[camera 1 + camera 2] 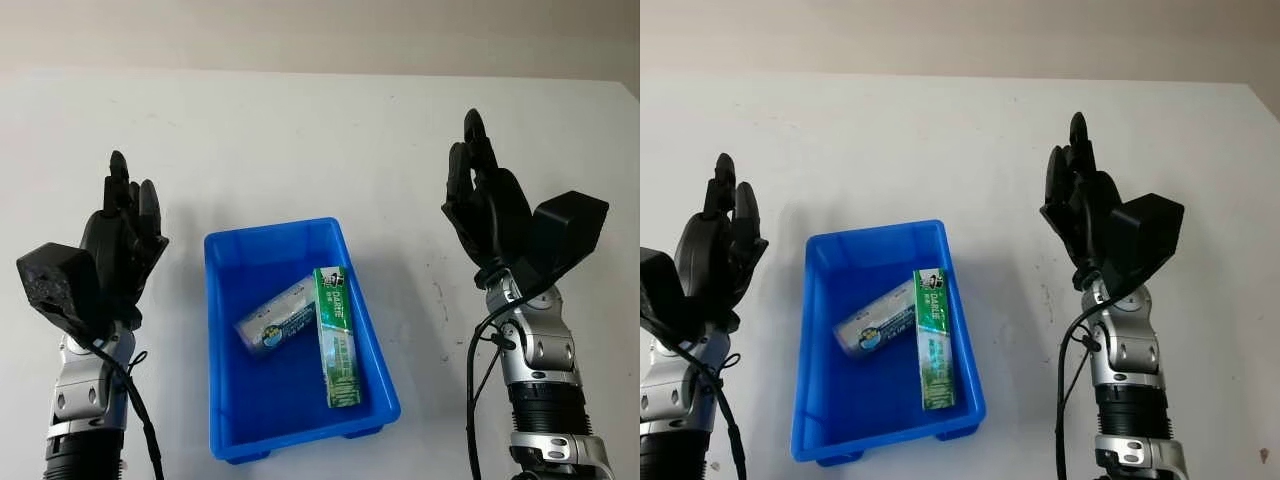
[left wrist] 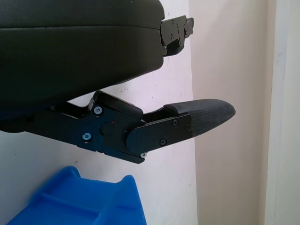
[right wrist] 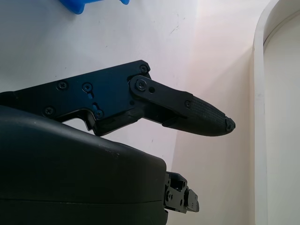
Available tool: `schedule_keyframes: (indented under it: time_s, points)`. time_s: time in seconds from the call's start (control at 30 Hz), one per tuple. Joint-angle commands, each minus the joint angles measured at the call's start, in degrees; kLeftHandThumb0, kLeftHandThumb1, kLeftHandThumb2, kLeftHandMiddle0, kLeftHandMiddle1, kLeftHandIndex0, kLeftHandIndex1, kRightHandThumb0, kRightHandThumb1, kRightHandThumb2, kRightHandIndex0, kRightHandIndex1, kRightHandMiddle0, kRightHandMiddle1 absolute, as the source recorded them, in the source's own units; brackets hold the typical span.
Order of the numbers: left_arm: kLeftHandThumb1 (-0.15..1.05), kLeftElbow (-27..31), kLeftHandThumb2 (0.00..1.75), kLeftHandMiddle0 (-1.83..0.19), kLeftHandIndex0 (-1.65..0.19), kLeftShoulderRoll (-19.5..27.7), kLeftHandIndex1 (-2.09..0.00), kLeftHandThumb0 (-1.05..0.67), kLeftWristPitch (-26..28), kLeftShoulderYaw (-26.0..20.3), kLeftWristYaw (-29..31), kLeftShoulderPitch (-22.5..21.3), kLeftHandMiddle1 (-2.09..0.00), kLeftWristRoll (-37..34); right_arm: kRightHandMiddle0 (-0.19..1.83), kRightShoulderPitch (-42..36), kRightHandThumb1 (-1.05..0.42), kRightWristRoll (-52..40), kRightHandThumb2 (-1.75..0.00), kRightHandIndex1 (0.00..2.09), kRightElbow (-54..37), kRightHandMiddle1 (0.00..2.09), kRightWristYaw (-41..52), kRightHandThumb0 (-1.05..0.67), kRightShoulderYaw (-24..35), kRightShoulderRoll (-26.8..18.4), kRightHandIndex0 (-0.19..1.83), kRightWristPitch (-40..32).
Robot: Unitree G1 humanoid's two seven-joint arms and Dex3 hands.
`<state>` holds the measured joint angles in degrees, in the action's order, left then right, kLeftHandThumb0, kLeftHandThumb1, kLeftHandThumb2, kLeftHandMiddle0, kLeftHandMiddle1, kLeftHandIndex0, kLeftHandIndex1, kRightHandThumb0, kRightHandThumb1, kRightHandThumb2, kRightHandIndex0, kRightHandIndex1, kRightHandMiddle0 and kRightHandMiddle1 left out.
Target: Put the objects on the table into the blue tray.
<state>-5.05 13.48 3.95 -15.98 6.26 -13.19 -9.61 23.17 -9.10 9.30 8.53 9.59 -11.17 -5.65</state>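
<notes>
The blue tray [image 1: 225, 400] sits low on the white tabletop [image 1: 300, 140], holding a green toothpaste box [image 1: 335, 335] with a silvery tube [image 1: 275, 322] touching it at 9 o'clock (both lie flat). The left robot hand [image 1: 125, 235] at the tray's 9 o'clock and the right robot hand [image 1: 485, 200] at its 3 o'clock are raised, open and holding nothing.

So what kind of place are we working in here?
Likely a lab or test bench: a bare white table against a plain wall, holding one blue tray with a toothpaste box and a tube inside.
</notes>
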Motion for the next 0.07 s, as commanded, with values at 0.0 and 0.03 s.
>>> schedule_keyframes:
  time_s: [0.0, 0.03]
  points:
    - [1.05, 0.6, 0.69, 0.19, 0.19, 0.9, 0.00, -0.81, 0.3, 0.0, 0.4, -0.7, -0.02, -0.3, -0.19, -0.2, -1.05, 0.0, -0.77, 0.00, -0.9, 0.00, 0.2, -0.68, 0.2, -0.6, -0.19, 0.2]
    - [1.05, 1.0, 0.69, 0.19, 0.19, 1.0, 0.00, -0.81, 0.7, 0.0, 0.3, -0.7, -0.03, -0.3, -0.19, -0.3, -1.05, 0.0, -0.77, 0.00, -0.9, 0.00, 0.3, -0.69, 0.2, -0.6, -0.19, 0.2]
